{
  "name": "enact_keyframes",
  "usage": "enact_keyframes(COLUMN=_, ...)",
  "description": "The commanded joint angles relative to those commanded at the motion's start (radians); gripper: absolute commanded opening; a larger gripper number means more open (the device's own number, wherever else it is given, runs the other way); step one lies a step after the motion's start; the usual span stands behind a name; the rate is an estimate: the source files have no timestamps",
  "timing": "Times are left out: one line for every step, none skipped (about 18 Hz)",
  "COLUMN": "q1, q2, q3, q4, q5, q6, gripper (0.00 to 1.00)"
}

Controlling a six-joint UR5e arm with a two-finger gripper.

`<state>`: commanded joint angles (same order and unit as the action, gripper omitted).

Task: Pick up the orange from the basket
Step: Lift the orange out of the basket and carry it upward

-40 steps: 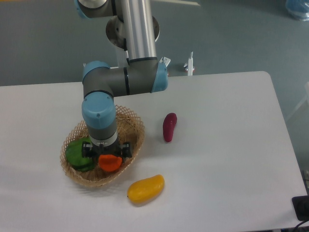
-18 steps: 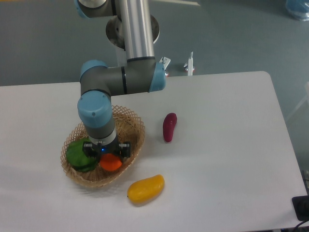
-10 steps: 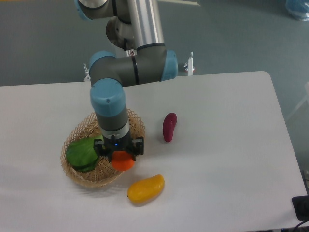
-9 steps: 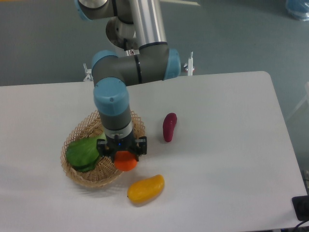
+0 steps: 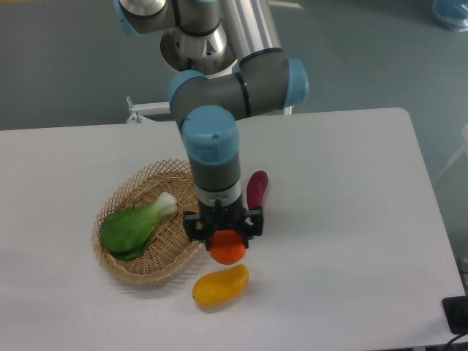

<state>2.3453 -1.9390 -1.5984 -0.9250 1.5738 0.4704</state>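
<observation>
My gripper (image 5: 225, 241) is shut on the orange (image 5: 228, 248), a small round orange-red fruit, and holds it above the table just right of the basket (image 5: 124, 262). The basket is an oval tan wicker one at the left. It holds a green leafy vegetable (image 5: 130, 227) with a pale stem. The orange is outside the basket's rim, above the gap between the basket and the yellow fruit.
A yellow mango-like fruit (image 5: 220, 285) lies on the white table right below the held orange. A dark red elongated vegetable (image 5: 256, 190) lies just behind the gripper, partly hidden by the arm. The table's right edge and a dark object (image 5: 456, 313) are at the far right.
My gripper has lifted the orange out of the basket and carried it to the right, past the rim. The green vegetable now shows fully in the basket.
</observation>
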Motion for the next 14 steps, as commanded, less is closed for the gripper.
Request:
enact_keyframes(q1=0.014, q2=0.000, q3=-0.002, q4=-0.002, q5=0.005, q6=0.069, gripper=0.65)
enact_keyframes(q1=0.023, q2=0.000, q3=-0.006, q4=-0.002, q5=0.006, q6=0.106, gripper=0.65)
enact_keyframes(q1=0.028, q2=-0.002, q3=-0.008, q4=-0.002, q5=0.008, q6=0.143, gripper=0.65)
enact_keyframes(q1=0.034, q2=-0.002, q3=-0.012, q4=0.000, q5=0.008, q6=0.178, gripper=0.65)
enact_keyframes(q1=0.043, q2=-0.003, q3=-0.015, q4=-0.002, q5=0.008, q6=0.226, gripper=0.65)
enact_keyframes(q1=0.054, q2=-0.003, q3=-0.014, q4=-0.002, q5=0.009, q6=0.264, gripper=0.65)
enact_keyframes(q1=0.063, q2=-0.006, q3=-0.009, q4=-0.002, q5=0.009, q6=0.311, gripper=0.65)
enact_keyframes(q1=0.068, q2=-0.009, q3=-0.003, q4=-0.002, q5=0.009, q6=0.354, gripper=0.65)
enact_keyframes(q1=0.074, q2=-0.008, q3=-0.003, q4=-0.003, q5=0.009, q6=0.364, gripper=0.65)
enact_keyframes(q1=0.086, q2=-0.005, q3=-0.014, q4=-0.002, q5=0.009, q6=0.373, gripper=0.65)
enact_keyframes(q1=0.088, q2=-0.003, q3=-0.015, q4=-0.003, q5=0.009, q6=0.376, gripper=0.65)
enact_keyframes(q1=0.088, q2=-0.003, q3=-0.017, q4=-0.002, q5=0.009, q6=0.376, gripper=0.66)
enact_keyframes(q1=0.088, q2=-0.003, q3=-0.017, q4=-0.002, q5=0.009, q6=0.376, gripper=0.66)
enact_keyframes(q1=0.088, q2=-0.002, q3=-0.020, q4=-0.002, q5=0.011, q6=0.376, gripper=0.66)
